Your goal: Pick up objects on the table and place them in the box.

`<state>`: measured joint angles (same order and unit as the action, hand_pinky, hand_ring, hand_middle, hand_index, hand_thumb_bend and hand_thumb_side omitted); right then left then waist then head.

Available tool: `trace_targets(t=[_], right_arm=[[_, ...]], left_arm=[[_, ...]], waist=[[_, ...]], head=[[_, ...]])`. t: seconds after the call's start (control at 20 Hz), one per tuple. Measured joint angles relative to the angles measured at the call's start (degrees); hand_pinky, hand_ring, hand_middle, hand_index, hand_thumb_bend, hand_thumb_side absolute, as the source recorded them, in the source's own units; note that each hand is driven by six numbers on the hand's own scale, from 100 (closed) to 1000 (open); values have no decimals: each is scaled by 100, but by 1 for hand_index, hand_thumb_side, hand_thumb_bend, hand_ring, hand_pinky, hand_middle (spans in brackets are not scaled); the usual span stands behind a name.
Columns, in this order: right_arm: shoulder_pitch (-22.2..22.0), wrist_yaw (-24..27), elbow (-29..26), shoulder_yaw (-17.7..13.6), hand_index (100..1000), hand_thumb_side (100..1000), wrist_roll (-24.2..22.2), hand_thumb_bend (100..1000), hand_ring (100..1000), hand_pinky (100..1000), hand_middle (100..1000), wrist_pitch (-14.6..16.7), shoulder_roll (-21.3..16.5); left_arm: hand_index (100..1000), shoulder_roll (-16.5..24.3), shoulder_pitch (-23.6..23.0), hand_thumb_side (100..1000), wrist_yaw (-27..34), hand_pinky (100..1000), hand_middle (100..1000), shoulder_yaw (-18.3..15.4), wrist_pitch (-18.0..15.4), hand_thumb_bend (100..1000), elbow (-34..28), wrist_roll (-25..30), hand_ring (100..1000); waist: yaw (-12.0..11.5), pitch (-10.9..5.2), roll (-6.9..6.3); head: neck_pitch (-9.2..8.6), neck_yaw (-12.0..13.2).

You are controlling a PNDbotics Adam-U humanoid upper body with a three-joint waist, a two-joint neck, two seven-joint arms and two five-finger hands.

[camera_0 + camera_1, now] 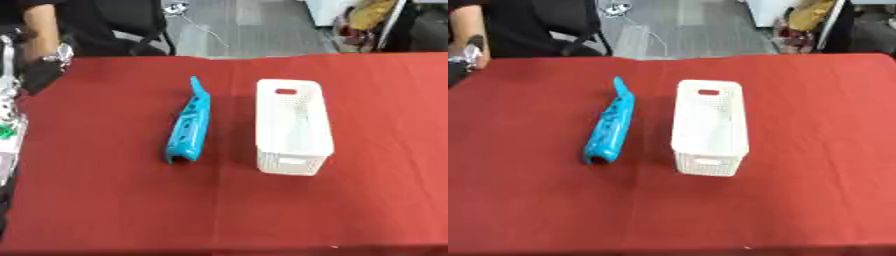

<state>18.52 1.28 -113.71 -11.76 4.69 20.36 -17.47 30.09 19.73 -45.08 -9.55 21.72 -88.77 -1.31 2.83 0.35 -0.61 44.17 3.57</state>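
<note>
A red table (pixel 105 210) holds a long blue thing (pixel 188 125) near its middle, beside a white box (pixel 293 125).

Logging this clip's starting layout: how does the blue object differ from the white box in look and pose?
The blue object is slim, hollow and tapers to a point at its far end; the white box is wider, perforated and open-topped. The blue object lies low and slightly slanted; the box stands taller and squarer to the table. Both rest lengthwise on the red tablecloth, side by side, apart.
</note>
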Motion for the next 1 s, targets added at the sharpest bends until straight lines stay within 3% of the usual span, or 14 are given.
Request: trace_targets(t=[0.4, 0.75, 0.95, 1.0], right_arm=[[1, 7, 0, 6, 943, 965, -26, 100, 886, 763, 881, 4, 0], [1, 16, 0, 32, 943, 965, -53, 100, 886, 763, 881, 1, 0], [1, 36, 0, 34, 944, 966, -72, 100, 886, 763, 881, -14, 0], [1, 39, 0, 34, 943, 966, -77, 100, 886, 764, 881, -16, 0]], left_arm=[[764, -111, 337, 886, 94, 576, 714, 271, -19, 464, 807, 64, 635], [759, -647, 700, 932, 446, 565, 693, 636, -22, 456, 1347, -52, 621], [755, -933, 798, 902, 527, 568, 685, 851, -40, 514, 1600, -97, 616], [758, -984, 818, 867, 530, 573, 685, 900, -53, 570, 1647, -94, 616]], waist=[[21, 5, 0], [52, 5, 8], [53, 5, 6], [55, 5, 5]], head=[[0, 0], [0, 43], [0, 45], [0, 45]])
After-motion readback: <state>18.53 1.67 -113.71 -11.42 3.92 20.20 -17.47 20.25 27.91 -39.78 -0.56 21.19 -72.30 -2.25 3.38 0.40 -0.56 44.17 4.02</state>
